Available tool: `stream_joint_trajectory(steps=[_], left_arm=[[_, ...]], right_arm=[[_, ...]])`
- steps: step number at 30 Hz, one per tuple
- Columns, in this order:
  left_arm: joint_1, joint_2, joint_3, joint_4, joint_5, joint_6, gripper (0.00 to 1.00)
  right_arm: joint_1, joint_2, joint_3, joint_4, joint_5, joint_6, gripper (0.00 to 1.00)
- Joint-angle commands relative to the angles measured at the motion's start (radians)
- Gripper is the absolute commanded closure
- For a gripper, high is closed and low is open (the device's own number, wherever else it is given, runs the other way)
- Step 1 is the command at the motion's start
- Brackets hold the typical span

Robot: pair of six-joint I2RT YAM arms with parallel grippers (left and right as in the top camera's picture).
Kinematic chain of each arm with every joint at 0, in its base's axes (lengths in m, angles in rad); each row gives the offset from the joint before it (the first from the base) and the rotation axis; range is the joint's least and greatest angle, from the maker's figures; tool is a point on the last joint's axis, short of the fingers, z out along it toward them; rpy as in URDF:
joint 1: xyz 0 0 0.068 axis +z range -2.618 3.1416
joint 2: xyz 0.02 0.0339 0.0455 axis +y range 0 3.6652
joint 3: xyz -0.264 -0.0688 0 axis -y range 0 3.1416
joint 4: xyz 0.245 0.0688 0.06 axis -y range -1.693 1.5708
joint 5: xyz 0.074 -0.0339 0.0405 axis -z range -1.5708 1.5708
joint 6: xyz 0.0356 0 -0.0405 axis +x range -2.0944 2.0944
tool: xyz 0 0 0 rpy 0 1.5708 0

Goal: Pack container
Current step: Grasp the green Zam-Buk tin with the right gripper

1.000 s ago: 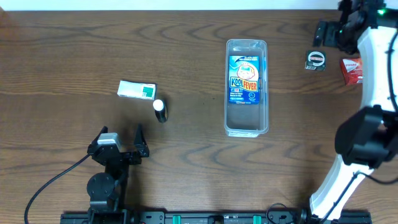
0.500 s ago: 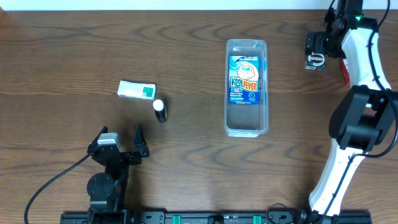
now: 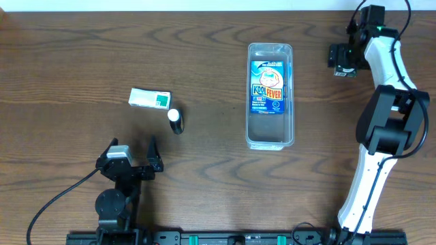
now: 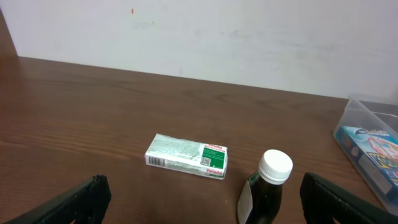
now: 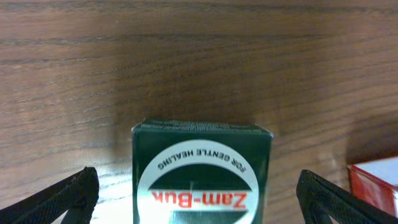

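The clear container [image 3: 270, 139] stands right of centre with a blue Kool Fever packet [image 3: 268, 87] lying in it. Its corner shows in the left wrist view [image 4: 367, 112]. My right gripper [image 3: 340, 57] is open at the far right and hangs low over a dark green Zam-Buk box [image 5: 202, 180], with one finger on each side of it and apart from it. My left gripper [image 3: 133, 147] is open and empty near the front left. Ahead of it are a white and green Panadol box [image 4: 186, 155] and a dark bottle with a white cap [image 4: 267, 190].
A red box [image 5: 375, 186] lies just right of the Zam-Buk box; in the overhead view the right arm hides it. The Panadol box [image 3: 150, 99] and the bottle [image 3: 175, 121] lie left of the container. A white wall stands behind the table's far edge.
My right gripper has swung left and down from the far right corner and now sits over the Zam-Buk box. The arm now covers the red box. The left arm has not moved.
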Motion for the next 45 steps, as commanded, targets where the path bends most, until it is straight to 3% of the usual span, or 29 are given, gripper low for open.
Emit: stream_joint_trajectory(steps=[1,31,41,45], left_arm=[[0.005,-0.001,-0.032,-0.016,0.011,0.006,0.02],[0.005,-0.001,-0.032,-0.016,0.011,0.006,0.02],[0.005,-0.001,-0.032,-0.016,0.011,0.006,0.02],[0.005,-0.001,-0.032,-0.016,0.011,0.006,0.02]], right_arm=[[-0.007,0.013,0.001,0.009,-0.009,-0.016,0.01],[-0.043,0.052,0.000,-0.011,-0.082,-0.024,0.02],[-0.039,0.052,-0.002,-0.014,-0.090,-0.058,0.31],[-0.039,0.052,-0.002,-0.015,-0.091,-0.058,0.37]])
